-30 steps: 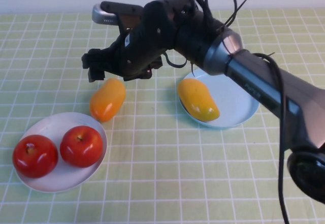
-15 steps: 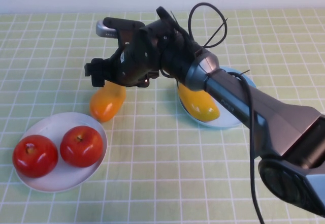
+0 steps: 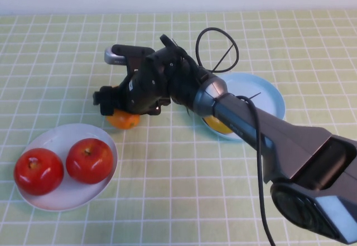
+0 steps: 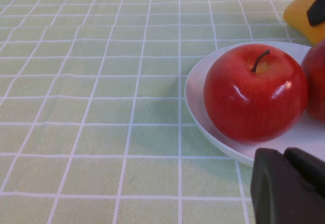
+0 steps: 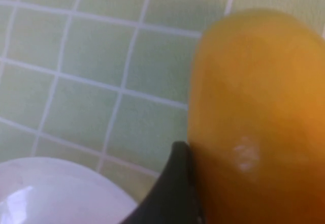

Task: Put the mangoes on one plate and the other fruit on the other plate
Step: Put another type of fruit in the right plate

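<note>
Right gripper [image 3: 114, 105] lowered over orange mango [image 3: 124, 120] on desk [image 3: 178, 201], jaws wide, one finger touching fruit; grasp step, not yet closed.
Next: close, lift, carry to blue plate [image 3: 266, 98] beside yellow mango [image 3: 215, 125]; skin smooth, glossy, possibly slippery; apples [image 3: 89, 160] on white plate [image 3: 64, 140]; left gripper [image 4: 289, 186] closed near it.

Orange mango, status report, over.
Right gripper open, down over orange mango beside white plate. Left gripper shut, parked near apples. Nothing blocking.

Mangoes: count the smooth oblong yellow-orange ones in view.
2. The deeper orange mango lies on the checked cloth beside the white plate, mostly hidden beneath the right gripper. The yellow mango sits on the light blue plate, largely covered by the arm.
</note>
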Tool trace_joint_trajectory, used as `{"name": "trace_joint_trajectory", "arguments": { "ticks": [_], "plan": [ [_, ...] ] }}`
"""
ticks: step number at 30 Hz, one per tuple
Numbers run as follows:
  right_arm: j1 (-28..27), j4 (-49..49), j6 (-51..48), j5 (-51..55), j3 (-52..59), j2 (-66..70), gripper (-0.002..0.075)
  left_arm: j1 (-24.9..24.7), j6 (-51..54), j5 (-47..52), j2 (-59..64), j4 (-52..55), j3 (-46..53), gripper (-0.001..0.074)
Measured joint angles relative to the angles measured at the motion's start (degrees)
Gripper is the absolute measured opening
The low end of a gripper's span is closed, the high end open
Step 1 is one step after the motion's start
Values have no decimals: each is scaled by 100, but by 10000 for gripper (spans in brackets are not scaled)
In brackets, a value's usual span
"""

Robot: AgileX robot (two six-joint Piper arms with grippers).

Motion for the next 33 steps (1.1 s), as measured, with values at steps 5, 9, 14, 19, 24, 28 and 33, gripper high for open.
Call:
{"name": "trace_joint_trajectory", "arguments": {
  "ticks": [5,9,14,19,24,28,33],
  "plan": [
    [0,76,-255,139,-3,92,577,0,0,0,0,0,0,2],
    [0,120,-478,151,-13,92,556,0,0,0,0,0,0,2],
    [0,159,-705,325,-119,92,556,0,0,0,0,0,0,2],
    [0,144,-1150,929,-705,116,556,0,0,0,0,0,0,2],
    [-145,28,-1311,1993,-1657,88,556,0,0,0,0,0,0,2],
    [-330,-31,-1327,2148,-1838,-211,556,0,0,0,0,0,0,2],
    [-523,-269,-1362,2209,-1883,-789,556,0,0,0,0,0,0,2]
  ]
}}
